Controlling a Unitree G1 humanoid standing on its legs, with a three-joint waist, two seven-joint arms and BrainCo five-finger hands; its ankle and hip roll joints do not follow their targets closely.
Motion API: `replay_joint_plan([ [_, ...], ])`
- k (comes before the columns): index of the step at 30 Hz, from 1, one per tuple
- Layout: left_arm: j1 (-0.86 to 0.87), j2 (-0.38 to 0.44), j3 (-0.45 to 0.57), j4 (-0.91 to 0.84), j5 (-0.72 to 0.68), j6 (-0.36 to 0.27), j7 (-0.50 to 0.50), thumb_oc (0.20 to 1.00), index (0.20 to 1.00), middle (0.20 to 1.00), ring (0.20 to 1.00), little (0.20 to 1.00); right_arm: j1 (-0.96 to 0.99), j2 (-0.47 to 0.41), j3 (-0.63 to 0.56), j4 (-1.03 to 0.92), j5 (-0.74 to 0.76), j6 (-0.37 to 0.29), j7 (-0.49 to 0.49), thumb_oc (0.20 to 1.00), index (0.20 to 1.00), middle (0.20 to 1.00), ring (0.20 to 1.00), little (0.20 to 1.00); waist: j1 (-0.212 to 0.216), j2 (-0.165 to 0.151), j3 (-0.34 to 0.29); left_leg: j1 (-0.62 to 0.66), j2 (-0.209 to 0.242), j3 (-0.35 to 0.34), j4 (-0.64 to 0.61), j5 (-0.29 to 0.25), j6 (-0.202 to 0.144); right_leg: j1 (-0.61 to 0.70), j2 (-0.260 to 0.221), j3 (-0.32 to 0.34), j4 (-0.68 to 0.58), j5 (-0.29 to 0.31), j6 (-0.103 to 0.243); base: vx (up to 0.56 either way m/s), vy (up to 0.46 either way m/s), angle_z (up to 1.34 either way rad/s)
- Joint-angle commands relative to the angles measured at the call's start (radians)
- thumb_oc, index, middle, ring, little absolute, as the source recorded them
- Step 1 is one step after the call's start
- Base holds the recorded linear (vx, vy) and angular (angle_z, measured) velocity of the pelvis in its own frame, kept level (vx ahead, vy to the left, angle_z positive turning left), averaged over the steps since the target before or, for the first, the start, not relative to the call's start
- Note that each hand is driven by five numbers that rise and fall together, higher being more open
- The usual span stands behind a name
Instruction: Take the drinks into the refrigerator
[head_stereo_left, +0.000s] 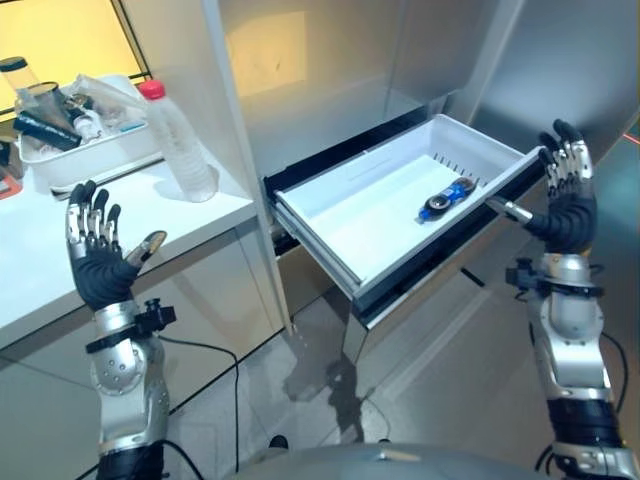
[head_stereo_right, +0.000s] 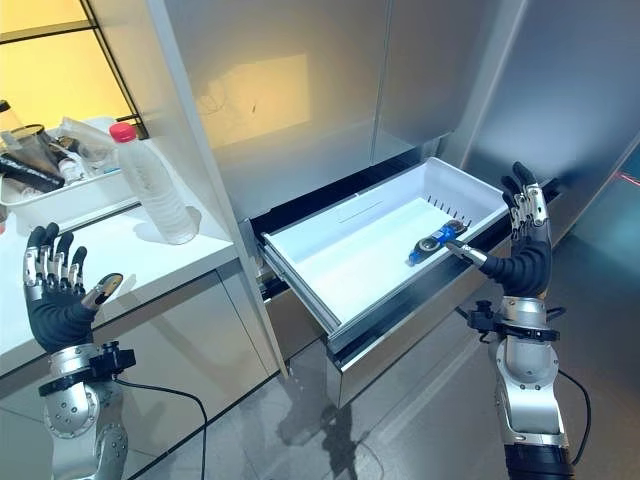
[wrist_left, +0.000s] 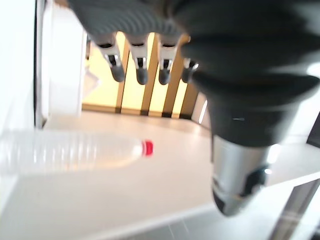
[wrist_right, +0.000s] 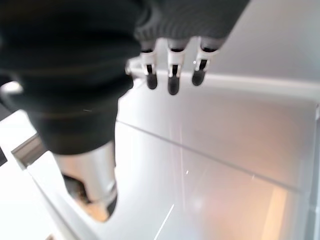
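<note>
A: Starting nearest, what are the robot hands doing?

B: The left robot hand (head_stereo_left: 98, 262) is hanging over the front edge of the white bench (head_stereo_left: 120, 215), palm facing forward and inward, fingers straight and spread, gripping nothing. The right robot hand (head_stereo_left: 568, 195) is hovering just beside the drawer's far front corner, fingers upright and relaxed, thumb (head_stereo_right: 467, 251) reaching toward the rim, also empty.

A: Are the wrist views adding anything?

B: The left wrist view is looking past straight dark-tipped fingers (wrist_left: 141, 70) at the bottle (wrist_left: 75, 152), which is appearing on its side there with its red cap (wrist_left: 148, 147) pointing toward the hand. The right wrist view is showing straight fingers (wrist_right: 173, 75) against pale grey panels; I cannot tell from it which surface that is.

A: And the drawer?

B: The white drawer (head_stereo_left: 340, 225) is standing pulled out of the refrigerator (head_stereo_right: 300, 90). A small blue-and-black object (head_stereo_left: 447, 198) is lying in it, toward the right robot hand's side. It is too small to tell what it is.

A: Where is the drink?

B: In the head views the clear bottle (head_stereo_left: 180, 145) is standing upright on the bench, near the edge beside the refrigerator, well apart from both robot hands. Behind it, at the far left, a white tray (head_stereo_left: 95, 160) is holding jumbled dark and clear items that I cannot make out. The right eye view is showing more of the refrigerator's grey door above the drawer.
</note>
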Motion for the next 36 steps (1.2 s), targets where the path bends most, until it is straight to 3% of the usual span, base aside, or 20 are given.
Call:
replay_joint_plan([
  [1, -0.046, 0.062, 0.016, 0.030, 0.042, -0.054, 0.013, 1.000, 1.000, 1.000, 1.000, 1.000, -0.082, -0.013, -0.024, -0.069, 0.049, -0.067, 0.022, 1.000, 1.000, 1.000, 1.000, 1.000, 0.005, -0.040, 0.013, 0.030, -0.099, 0.006, 0.004, -0.090, 0.110, 0.044, 0.012, -0.057, 0.011, -0.066, -0.006, 0.00, 0.000, 0.00],
  [36, -0.133, 0.180, 0.012, 0.192, 0.072, -0.018, 0.036, 1.000, 1.000, 1.000, 1.000, 1.000, -0.083, -0.020, 0.006, -0.077, 0.160, -0.051, 0.130, 1.000, 1.000, 1.000, 1.000, 1.000, -0.022, -0.024, -0.005, 0.061, -0.095, 0.044, 0.010, -0.115, 0.110, 0.053, 0.024, -0.011, 0.011, -0.081, -0.005, 0.01, 0.004, -0.03],
])
